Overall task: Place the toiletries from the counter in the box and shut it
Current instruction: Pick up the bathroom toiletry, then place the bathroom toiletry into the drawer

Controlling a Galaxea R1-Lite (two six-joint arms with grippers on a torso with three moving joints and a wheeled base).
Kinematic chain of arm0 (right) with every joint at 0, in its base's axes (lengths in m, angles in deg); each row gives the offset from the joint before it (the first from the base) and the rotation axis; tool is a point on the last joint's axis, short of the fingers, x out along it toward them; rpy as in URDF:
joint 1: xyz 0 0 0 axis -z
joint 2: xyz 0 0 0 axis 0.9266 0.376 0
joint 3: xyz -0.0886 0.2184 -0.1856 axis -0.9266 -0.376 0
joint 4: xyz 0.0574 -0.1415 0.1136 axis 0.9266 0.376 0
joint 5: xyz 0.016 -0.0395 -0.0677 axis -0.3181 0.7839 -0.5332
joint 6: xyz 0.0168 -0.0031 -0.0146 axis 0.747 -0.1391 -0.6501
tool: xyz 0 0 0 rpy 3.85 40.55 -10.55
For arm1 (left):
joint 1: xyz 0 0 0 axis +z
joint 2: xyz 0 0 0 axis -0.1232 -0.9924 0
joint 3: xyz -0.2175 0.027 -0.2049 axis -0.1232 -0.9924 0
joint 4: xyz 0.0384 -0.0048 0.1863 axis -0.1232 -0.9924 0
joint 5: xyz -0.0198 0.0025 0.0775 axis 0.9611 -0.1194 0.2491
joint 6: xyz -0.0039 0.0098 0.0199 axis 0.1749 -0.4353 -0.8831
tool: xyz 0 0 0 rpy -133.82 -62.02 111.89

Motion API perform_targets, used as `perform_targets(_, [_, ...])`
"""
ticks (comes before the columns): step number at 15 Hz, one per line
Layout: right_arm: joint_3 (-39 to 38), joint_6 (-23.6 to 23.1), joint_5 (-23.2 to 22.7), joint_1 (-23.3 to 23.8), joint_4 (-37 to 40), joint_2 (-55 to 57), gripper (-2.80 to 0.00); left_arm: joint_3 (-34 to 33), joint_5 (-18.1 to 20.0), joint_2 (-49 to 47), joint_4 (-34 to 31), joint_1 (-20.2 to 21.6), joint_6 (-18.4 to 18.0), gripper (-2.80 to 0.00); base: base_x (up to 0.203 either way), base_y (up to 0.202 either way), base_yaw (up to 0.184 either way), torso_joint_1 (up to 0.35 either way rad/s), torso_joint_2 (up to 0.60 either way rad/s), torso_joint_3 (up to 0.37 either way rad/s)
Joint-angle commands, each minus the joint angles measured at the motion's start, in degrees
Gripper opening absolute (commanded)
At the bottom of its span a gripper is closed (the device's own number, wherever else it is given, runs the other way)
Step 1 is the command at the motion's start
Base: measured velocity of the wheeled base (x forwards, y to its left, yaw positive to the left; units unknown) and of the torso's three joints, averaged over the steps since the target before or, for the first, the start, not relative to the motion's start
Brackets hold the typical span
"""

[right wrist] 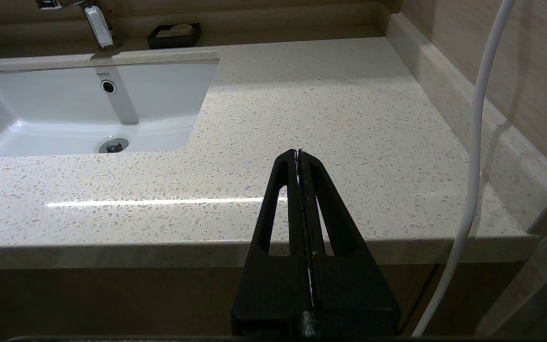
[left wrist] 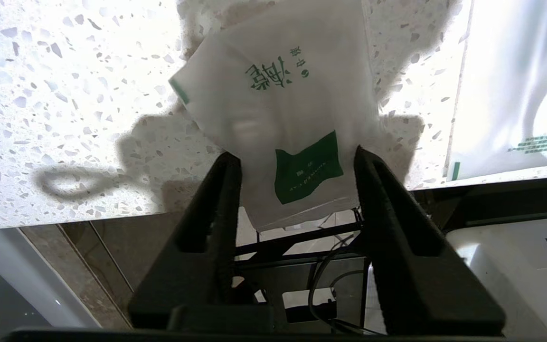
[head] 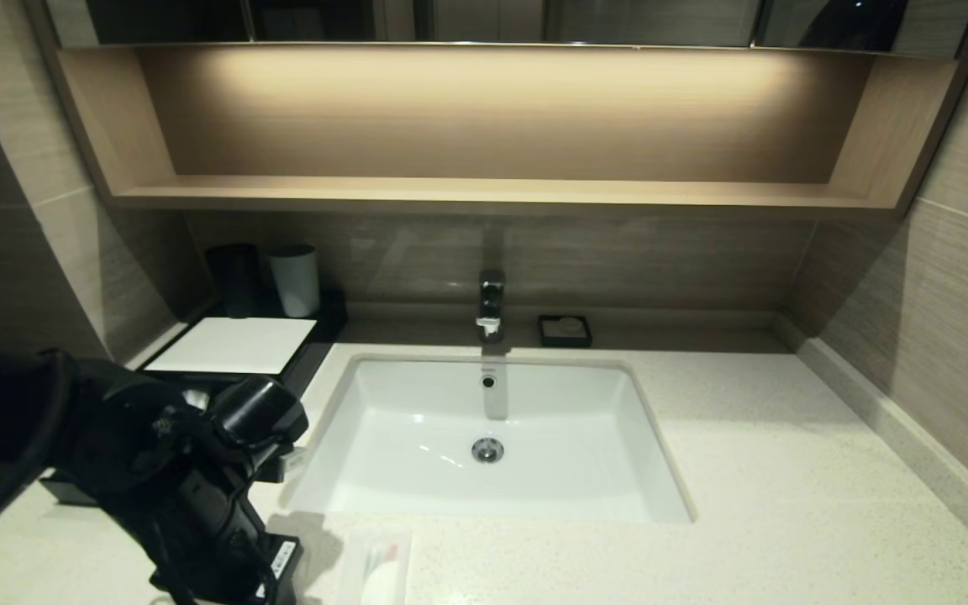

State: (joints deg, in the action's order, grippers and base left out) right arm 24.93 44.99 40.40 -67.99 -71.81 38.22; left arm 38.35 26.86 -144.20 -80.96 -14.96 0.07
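Left gripper (left wrist: 297, 156) is closing on green-marked sachet (left wrist: 278, 114) between its fingers, counter (left wrist: 64, 95) just beyond the tips; right gripper (right wrist: 298, 153) closed, parked.

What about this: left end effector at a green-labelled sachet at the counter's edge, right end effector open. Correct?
No. The right end effector is shut, as the right wrist view shows. The left end effector is at the green-labelled sachet at the counter edge.

Left arm (head: 181, 479) blocks the box (head: 232, 344) front.
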Motion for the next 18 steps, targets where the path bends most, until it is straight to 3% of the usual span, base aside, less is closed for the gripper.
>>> perform_targets(1, [0.0, 0.0, 0.0, 0.0, 0.0, 0.1, -2.80, -0.1, 0.2, -0.1, -0.2, 0.0, -1.0, -2.80, 0.000, 0.000, 0.000, 0.000, 0.00, 0.000])
perform_targets(6, [0.0, 0.0, 0.0, 0.0, 0.0, 0.1, -2.80, 1.2, -1.1, 5.6, -0.2, 0.1, -1.0, -2.80, 0.000, 0.000, 0.000, 0.000, 0.00, 0.000])
perform_targets(8, [0.0, 0.0, 0.0, 0.0, 0.0, 0.1, -2.80, 2.5, -7.8, 10.4, -1.0, 1.6, -0.3, -2.80, 0.000, 0.000, 0.000, 0.000, 0.00, 0.000])
perform_targets(10, [0.0, 0.0, 0.0, 0.0, 0.0, 0.1, -2.80, 3.5, -13.4, 11.9, -1.4, 8.1, 0.0, -2.80, 0.000, 0.000, 0.000, 0.000, 0.00, 0.000])
perform_targets(14, [0.0, 0.0, 0.0, 0.0, 0.0, 0.1, -2.80, 6.3, -14.6, 9.6, 0.5, 24.4, 0.0, -2.80, 0.000, 0.000, 0.000, 0.000, 0.00, 0.000])
perform_targets(18, [0.0, 0.0, 0.0, 0.0, 0.0, 0.1, -2.80, 11.0, -14.8, 4.7, 5.2, 30.2, -1.8, -2.80, 0.000, 0.000, 0.000, 0.000, 0.00, 0.000])
